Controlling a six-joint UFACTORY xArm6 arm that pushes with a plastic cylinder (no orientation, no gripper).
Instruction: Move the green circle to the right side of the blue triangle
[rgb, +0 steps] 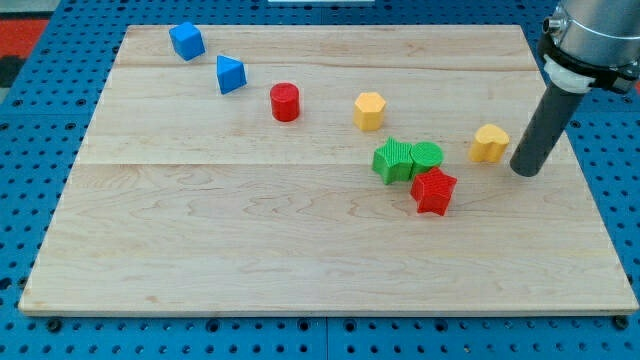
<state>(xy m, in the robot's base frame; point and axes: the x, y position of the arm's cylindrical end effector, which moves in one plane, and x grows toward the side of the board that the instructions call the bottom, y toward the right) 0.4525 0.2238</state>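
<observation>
The green circle (428, 155) lies right of the board's middle, touching a green star-like block (393, 161) on its left and a red star-like block (434, 191) just below it. The blue triangle (231, 74) sits far off toward the view's upper left. My tip (526, 172) rests on the board at the view's right, well to the right of the green circle and just right of a yellow block (490, 143).
A blue cube (186, 41) sits at the upper left, a red cylinder (285, 102) right of the blue triangle, and a yellow hexagon-like block (369, 110) further right. The wooden board (200, 250) lies on a blue pegboard.
</observation>
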